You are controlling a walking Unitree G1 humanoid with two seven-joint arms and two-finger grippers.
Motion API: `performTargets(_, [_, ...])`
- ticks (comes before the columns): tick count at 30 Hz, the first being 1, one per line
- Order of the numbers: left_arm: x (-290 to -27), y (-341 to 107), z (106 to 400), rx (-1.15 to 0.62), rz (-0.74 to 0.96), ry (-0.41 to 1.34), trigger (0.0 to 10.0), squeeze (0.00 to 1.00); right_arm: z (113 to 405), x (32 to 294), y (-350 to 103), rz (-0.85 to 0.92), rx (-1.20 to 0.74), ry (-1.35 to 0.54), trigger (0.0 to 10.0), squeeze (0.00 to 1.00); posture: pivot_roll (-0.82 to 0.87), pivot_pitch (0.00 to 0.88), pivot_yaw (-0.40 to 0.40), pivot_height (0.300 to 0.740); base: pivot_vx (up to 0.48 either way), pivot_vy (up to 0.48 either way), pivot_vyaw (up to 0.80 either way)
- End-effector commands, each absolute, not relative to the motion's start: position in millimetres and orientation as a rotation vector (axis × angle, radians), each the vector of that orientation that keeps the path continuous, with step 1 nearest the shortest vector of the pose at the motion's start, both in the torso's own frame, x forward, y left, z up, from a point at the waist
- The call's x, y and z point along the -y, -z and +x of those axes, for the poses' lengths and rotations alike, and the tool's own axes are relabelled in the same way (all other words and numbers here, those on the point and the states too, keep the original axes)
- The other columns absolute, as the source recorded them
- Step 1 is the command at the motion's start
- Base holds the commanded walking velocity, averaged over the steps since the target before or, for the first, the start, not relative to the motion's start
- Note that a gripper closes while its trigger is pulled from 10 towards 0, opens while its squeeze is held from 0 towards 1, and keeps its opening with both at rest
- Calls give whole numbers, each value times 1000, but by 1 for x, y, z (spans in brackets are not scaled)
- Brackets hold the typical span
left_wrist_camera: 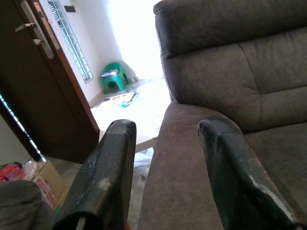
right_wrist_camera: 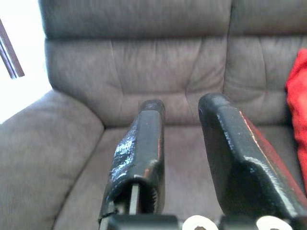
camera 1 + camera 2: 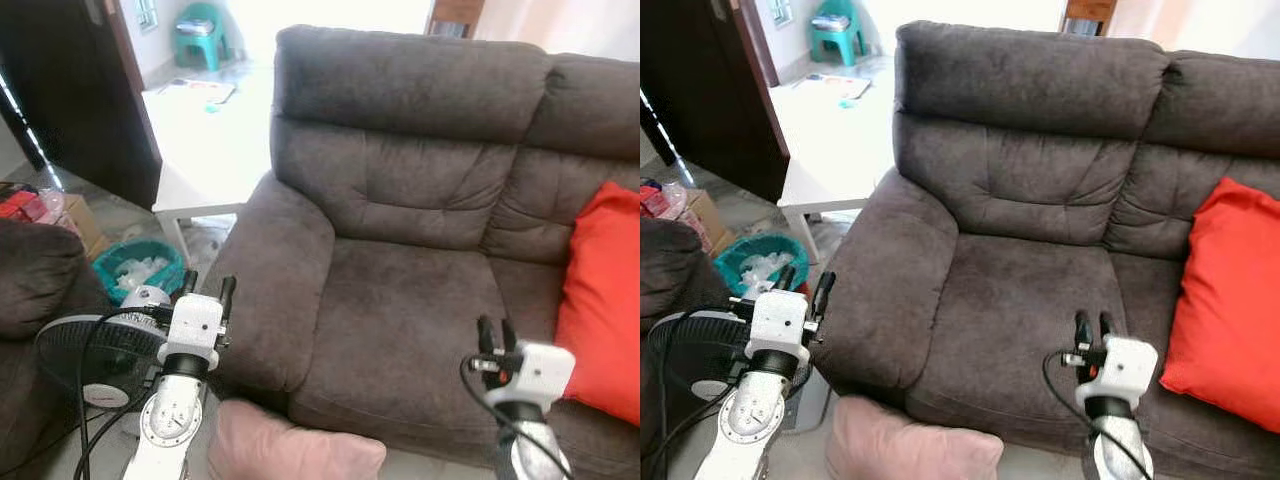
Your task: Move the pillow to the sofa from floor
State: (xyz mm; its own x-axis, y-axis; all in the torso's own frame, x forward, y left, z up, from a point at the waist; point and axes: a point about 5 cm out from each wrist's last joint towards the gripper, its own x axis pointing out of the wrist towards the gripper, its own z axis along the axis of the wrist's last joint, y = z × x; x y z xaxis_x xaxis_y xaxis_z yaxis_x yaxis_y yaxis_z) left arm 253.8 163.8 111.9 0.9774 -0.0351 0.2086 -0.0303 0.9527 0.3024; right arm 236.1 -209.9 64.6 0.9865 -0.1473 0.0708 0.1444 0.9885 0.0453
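The left gripper [image 3: 205, 289] is raised beside the sofa [image 3: 400, 290] armrest, its fingers apart and holding nothing. Just below and slightly to its right, the pink pillow [image 3: 290, 448] lies on the floor, touching the sofa's front edge. It looks soft and light, likely to sag and fold when lifted, so a pinch deep into a bunched corner or along the near edge should hold better than a shallow nip at the cover. Further right, the right gripper [image 3: 495, 335] hovers over the seat cushion, fingers a little apart and empty. Beyond it, to its right, a red cushion [image 3: 600, 300] leans against the backrest.
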Motion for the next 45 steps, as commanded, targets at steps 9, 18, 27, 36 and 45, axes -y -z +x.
performTargets(9, [-161,-109,254,174,289,28,10000,0,241,202,-64,59,46,146,10000,0,138,0,-58,740,0,0,0])
performTargets(18, [-161,-111,254,171,291,41,10000,0,245,200,-66,66,41,154,10000,0,136,0,-54,740,0,237,0])
performTargets(27, [-163,-112,257,168,295,40,10000,0,248,196,-67,74,38,153,10000,0,135,0,-57,740,0,268,0])
performTargets(36, [-164,-115,257,173,296,39,10000,0,248,198,-68,70,36,159,10000,0,136,0,-56,740,0,266,0])
performTargets(45, [-169,-115,260,170,303,34,10000,0,251,195,-67,77,35,159,10000,0,132,0,-45,740,0,268,0])
